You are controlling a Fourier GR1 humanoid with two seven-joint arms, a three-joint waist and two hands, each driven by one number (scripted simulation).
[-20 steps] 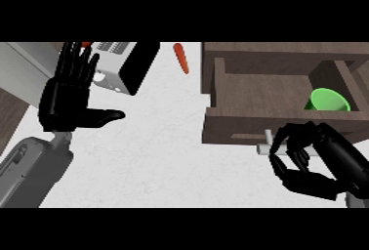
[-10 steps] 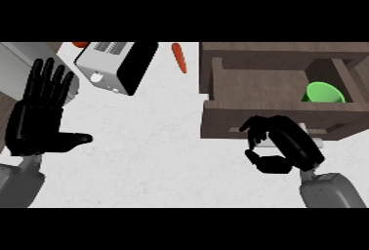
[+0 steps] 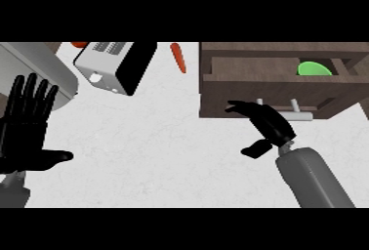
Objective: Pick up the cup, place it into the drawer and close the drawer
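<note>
The green cup (image 3: pixel 315 68) already sits inside the open drawer (image 3: pixel 245 93), beyond and to the right of the right hand (image 3: pixel 265 124), so 2 of 3 steps look done. That hand holds nothing, its fingers apart and fairly straight at the drawer front beside the handle (image 3: pixel 306 115); only closing remains. The left hand (image 3: pixel 29 132) rests open, far left.

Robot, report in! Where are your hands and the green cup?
Left hand open, resting at left. Right hand open, at the drawer front. Green cup inside the open drawer. Nothing blocks the drawer.
</note>
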